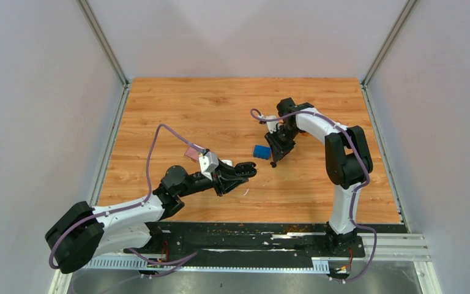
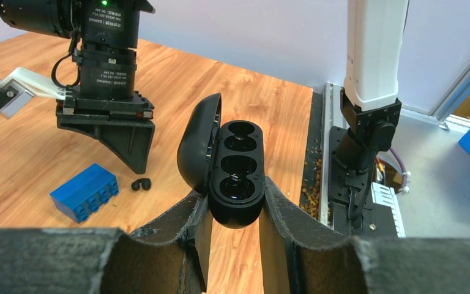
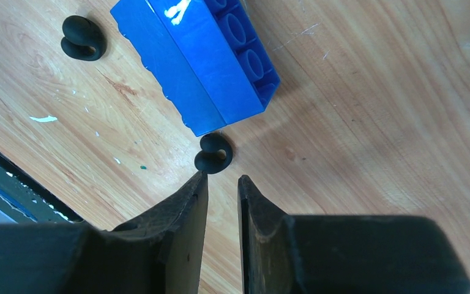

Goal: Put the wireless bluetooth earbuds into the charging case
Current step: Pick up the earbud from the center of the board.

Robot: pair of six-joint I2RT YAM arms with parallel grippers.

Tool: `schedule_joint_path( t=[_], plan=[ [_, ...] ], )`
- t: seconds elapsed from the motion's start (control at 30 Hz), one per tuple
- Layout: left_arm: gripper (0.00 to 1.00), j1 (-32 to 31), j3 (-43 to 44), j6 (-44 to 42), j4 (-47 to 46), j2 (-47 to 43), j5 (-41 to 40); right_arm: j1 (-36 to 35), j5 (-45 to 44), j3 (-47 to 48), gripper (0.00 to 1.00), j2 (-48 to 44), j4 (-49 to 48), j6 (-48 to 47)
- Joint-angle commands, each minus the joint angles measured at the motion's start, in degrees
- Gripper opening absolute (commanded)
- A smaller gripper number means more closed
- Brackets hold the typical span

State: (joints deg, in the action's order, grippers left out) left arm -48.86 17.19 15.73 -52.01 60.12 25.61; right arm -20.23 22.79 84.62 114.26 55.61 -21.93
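Observation:
My left gripper (image 1: 245, 172) is shut on the open black charging case (image 2: 238, 165), gripping its lower end with the lid swung left; both wells look empty. A black earbud (image 3: 214, 153) lies on the wooden table at the corner of the blue block (image 3: 202, 67), just beyond my right gripper (image 3: 221, 177), whose jaws stand a narrow gap apart with nothing between them. A second black earbud (image 3: 84, 38) lies on the block's other side. The left wrist view shows one earbud (image 2: 141, 184) between the block (image 2: 84, 192) and my right gripper (image 2: 128, 144). No white earbuds are in view.
A thin white sliver (image 3: 43, 118) lies on the wood near the front edge. A pink tag (image 1: 193, 152) sits by my left wrist. Brown crumbs (image 2: 311, 184) line the black base strip. Grey walls (image 1: 37, 122) enclose the table on three sides.

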Motion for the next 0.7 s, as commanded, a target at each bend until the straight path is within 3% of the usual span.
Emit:
schedule_joint_path(
  t=[0.0,0.67],
  plan=[
    [0.00,0.21,1.84,-0.39,-1.46,0.02,0.45,-0.50,0.02,-0.33,0.25,1.11,0.15,-0.02],
    [0.00,0.26,2.06,-0.48,-1.00,-0.10,0.48,-2.83,-0.19,-0.22,0.29,1.71,0.60,-0.38]
  ],
)
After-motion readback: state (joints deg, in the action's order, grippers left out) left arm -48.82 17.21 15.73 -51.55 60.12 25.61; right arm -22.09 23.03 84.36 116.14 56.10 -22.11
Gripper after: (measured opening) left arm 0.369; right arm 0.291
